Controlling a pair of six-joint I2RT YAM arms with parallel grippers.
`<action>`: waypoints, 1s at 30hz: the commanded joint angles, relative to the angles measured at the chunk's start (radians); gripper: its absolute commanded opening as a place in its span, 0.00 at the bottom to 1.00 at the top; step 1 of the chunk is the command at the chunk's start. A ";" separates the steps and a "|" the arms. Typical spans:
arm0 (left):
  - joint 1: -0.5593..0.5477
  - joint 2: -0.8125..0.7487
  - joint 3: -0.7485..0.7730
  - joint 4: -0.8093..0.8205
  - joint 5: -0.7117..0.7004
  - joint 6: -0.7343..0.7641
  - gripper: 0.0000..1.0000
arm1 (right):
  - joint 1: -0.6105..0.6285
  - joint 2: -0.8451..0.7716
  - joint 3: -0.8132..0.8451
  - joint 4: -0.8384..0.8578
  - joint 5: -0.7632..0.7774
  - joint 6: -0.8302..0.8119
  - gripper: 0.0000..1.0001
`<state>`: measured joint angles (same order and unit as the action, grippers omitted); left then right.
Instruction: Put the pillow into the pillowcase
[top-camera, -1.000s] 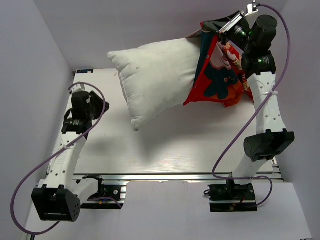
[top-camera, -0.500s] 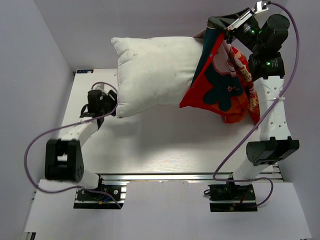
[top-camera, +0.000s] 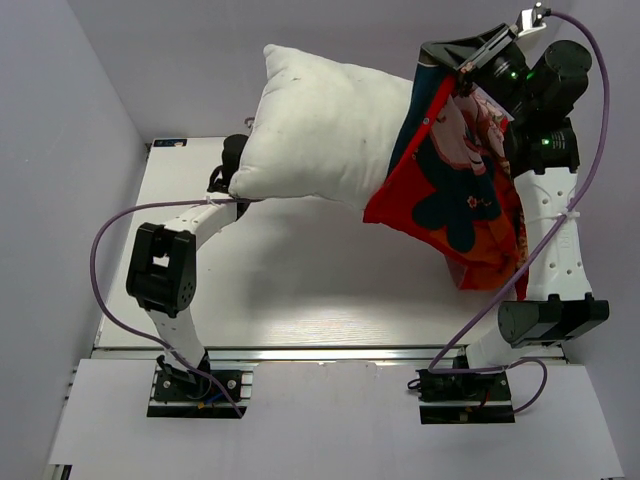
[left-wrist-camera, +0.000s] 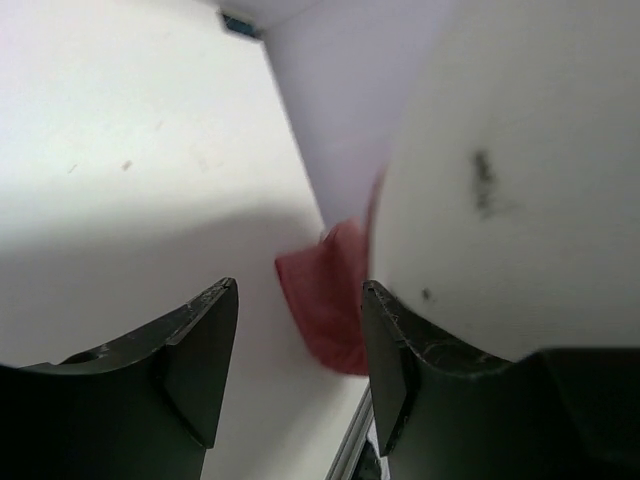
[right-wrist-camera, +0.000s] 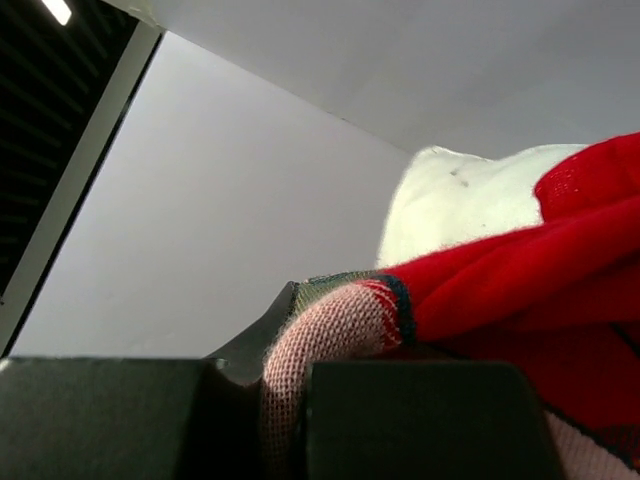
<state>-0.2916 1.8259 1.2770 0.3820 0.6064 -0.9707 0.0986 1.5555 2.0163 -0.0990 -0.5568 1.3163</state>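
1. Right hand (right-wrist-camera: 290, 400) clamped on hem of the pillowcase (top-camera: 455, 190), high over far right corner of the table (top-camera: 330, 300). Keep the clamp and keep the mouth up.
2. Left hand (left-wrist-camera: 300, 300) jaws apart, nothing between, nudging underside of the pillow (top-camera: 325, 135) near its middle. Push rightward, deeper into the case.
3. Pillow aloft, right end sleeved, most of it bare.
4. Versus a second ago: left hand moved in from left edge, drooping end lifted, case hanging lower.
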 joint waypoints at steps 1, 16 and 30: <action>-0.012 -0.036 0.107 0.095 -0.006 -0.010 0.62 | 0.018 -0.054 -0.037 0.150 -0.023 -0.037 0.00; -0.182 0.088 0.583 0.054 -0.005 0.052 0.63 | 0.180 0.069 0.033 0.156 -0.015 -0.325 0.00; -0.250 0.102 1.151 -0.135 -0.152 0.139 0.65 | 0.257 0.140 0.168 0.274 -0.006 -0.318 0.00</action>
<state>-0.4362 2.0056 2.3669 0.1593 0.4461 -0.8364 0.2886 1.6882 2.2013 0.1150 -0.4816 0.9871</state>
